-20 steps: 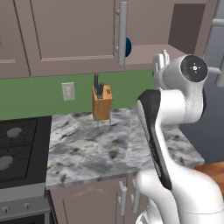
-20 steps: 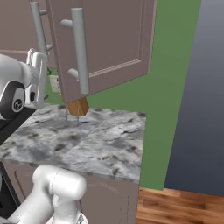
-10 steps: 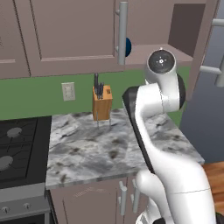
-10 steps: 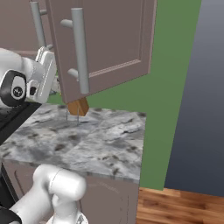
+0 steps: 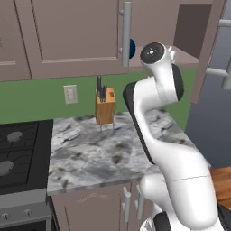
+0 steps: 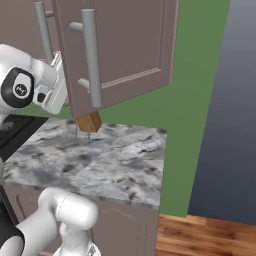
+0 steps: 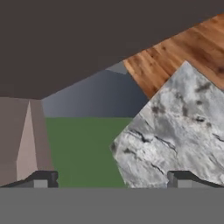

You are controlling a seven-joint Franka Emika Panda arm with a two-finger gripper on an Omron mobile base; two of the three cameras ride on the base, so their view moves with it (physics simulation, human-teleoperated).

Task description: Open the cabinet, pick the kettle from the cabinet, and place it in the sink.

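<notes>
In the left base view the cabinet [image 5: 81, 36] has its left door shut and its right door [image 5: 212, 49] swung out at the right edge, leaving the interior open. The kettle [image 5: 132, 48] shows as a blue sliver inside, just past the left door's grey handle [image 5: 127, 34], on the cabinet floor. The arm [image 5: 158, 103] rises in front of the opening, its upper joint at the height of the cabinet floor and just right of the kettle. Below, a knife block [image 5: 105, 107] stands at the back of the marble counter [image 5: 90, 153], near a wall outlet [image 5: 70, 94], and a black stove [image 5: 18, 153] adjoins the counter on the left. In the right base view the open door [image 6: 120, 50] with its long bar handle [image 6: 90, 62] hangs over the counter [image 6: 100, 155]; the block [image 6: 90, 121] peeks out beneath it, and the arm's wrist [image 6: 35, 87] sits by the door's left edge. In the hand view the gripper [image 7: 113, 180] has its fingertips [image 7: 41, 178] spread wide with nothing between them, facing the green wall [image 7: 83, 148], the counter corner [image 7: 175, 135] and wood floor [image 7: 175, 57].
</notes>
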